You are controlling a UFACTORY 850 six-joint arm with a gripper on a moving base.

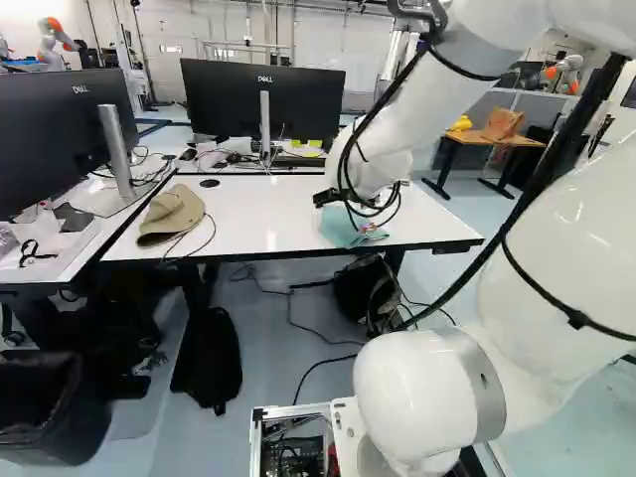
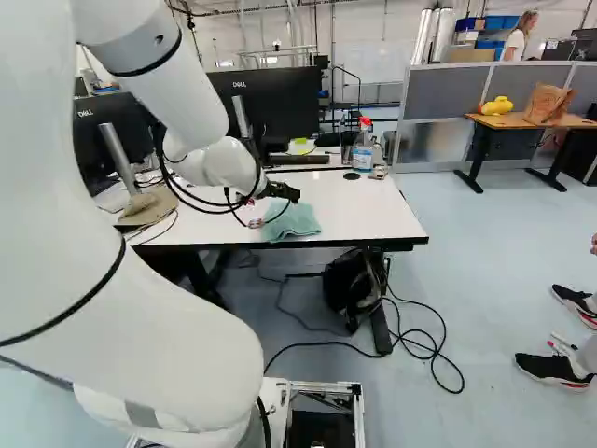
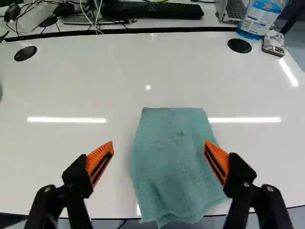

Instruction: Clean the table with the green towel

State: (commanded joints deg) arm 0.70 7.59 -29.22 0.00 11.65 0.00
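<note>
With my gripper (image 3: pixel 158 164) spread wide above the green towel (image 3: pixel 176 162), which lies near the front edge of the white table (image 3: pixel 66 90), I expect light, limp cloth, best pinched into a fold at its middle.

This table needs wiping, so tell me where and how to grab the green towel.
Take the green towel by its middle, from above: it lies spread nearly flat, little standing up to grip, so the open claw should probably press down and pinch up a fold.
</note>
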